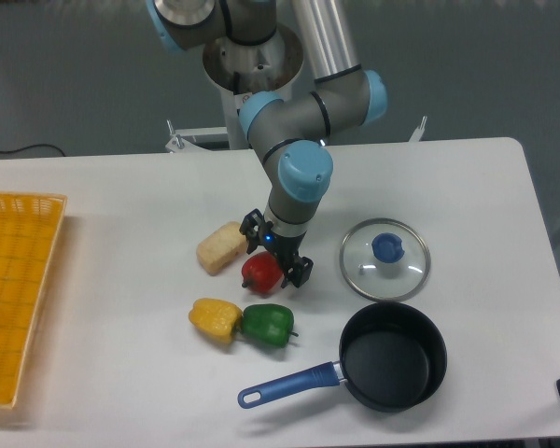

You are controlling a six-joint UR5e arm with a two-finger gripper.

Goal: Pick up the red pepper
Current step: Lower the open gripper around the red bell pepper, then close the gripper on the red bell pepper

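- We have our gripper [275, 250] set low over the red pepper [261, 272], with its jaws spread apart, one dark finger at the pepper's upper left and the other at its right side, so the pepper sits between them rather than in a grip.
- We judge this pose as lining up for the grasp: fingers straddling the widest part before closing.
- The red pepper rests on the white table [467, 196], just beside the pale corn-like piece [222, 247] and a little above the green pepper [267, 324] and yellow pepper [215, 318], which touch each other.
- Those neighbours lie close, so we think the narrow approach from above keeps the fingers off them.
- The glass lid [385, 259] and black pan [392, 356] lie apart to the right.
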